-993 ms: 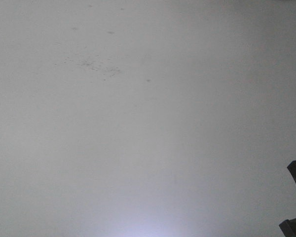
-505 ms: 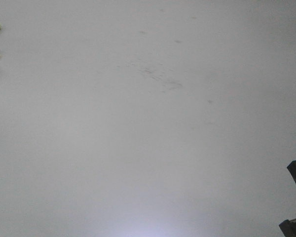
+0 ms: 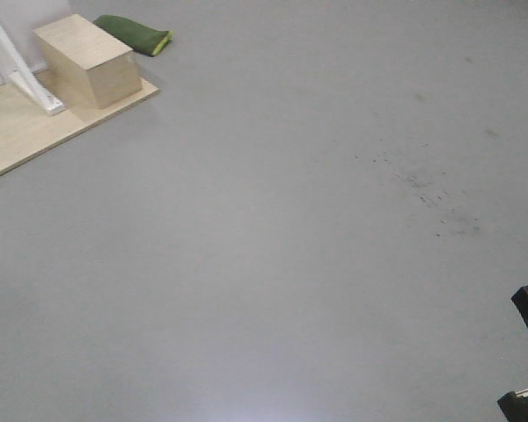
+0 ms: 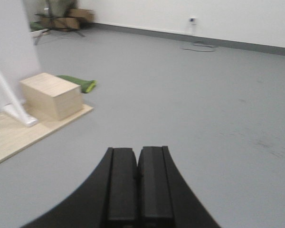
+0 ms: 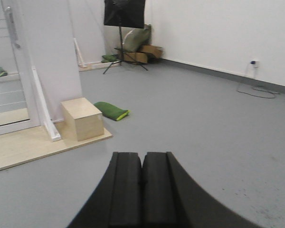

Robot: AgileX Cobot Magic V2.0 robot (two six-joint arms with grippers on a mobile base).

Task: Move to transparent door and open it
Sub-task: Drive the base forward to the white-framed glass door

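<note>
1. Left gripper [image 4: 137,164]: pads pressed flat together, nothing between them.
2. Right gripper [image 5: 142,166]: the same, pads closed on each other and empty.
3. Floor [image 3: 264,264]: plain grey. A second ago it filled the whole front view.
4. Dark specks [image 3: 431,198]: a scatter on the floor, shifted from upper left to right of centre over that second. Judged: the base is swinging left.
5. Wooden platform [image 3: 18,132]: low pale board, new at the front view's left edge.
6. Box [image 3: 88,61]: pale wood, standing on the platform's corner. New to the view.
7. Green bag [image 3: 136,33]: lying on the floor just behind the box. Half a second ago only its tip showed.
8. White post [image 3: 9,57]: slanted, its foot on the platform beside the box.
9. Transparent door [image 5: 1,71]: seen only in the right wrist view, at the far left beyond the platform and cut by the edge. A grey handle [image 5: 9,19] shows near the top.
10. Status, judged: the approach is under way, with the door well apart from both grippers and unopened.
</note>
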